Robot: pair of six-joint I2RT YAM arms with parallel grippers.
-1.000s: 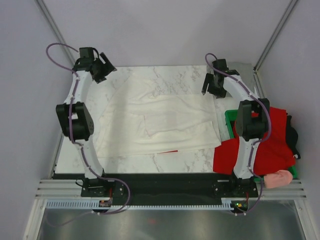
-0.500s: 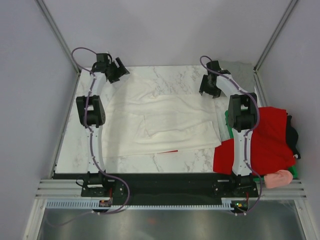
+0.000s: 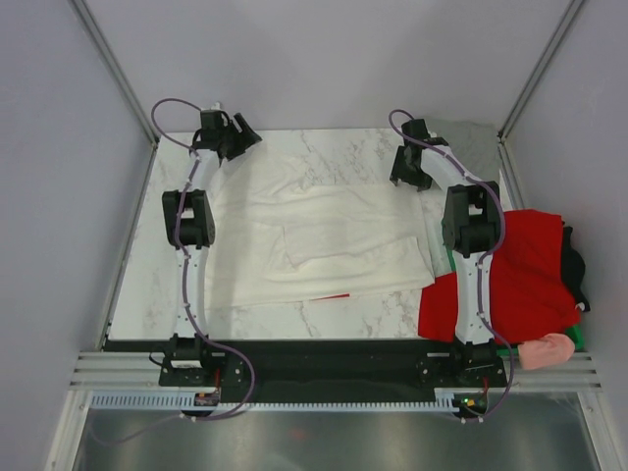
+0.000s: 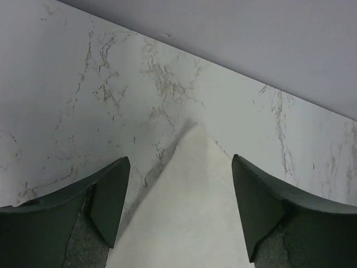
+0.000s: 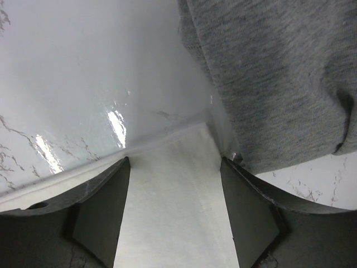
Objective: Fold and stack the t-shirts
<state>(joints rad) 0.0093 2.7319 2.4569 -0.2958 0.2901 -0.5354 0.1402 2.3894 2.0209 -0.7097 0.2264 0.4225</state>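
Observation:
A large white t-shirt [image 3: 314, 240] lies spread flat on the marble table [image 3: 334, 314], with a red sliver [image 3: 334, 296] showing under its front edge. My left gripper [image 3: 243, 140] is open at the shirt's far left corner. In the left wrist view its jaws [image 4: 178, 206] straddle that white corner [image 4: 192, 184]. My right gripper [image 3: 404, 179] is open at the far right corner. In the right wrist view its jaws [image 5: 174, 206] straddle the white hem [image 5: 173, 184], beside a grey folded shirt [image 5: 279, 72].
A green crate [image 3: 449, 257] stands at the right edge. A red shirt [image 3: 530, 280], a black one [image 3: 575, 267] and a pink one [image 3: 546, 349] are piled over it. The booth's back wall is close behind both grippers.
The left arm has stretched out, taking its gripper back and to the right onto the shirt's far left corner. The right gripper has shifted slightly left toward the far right corner.

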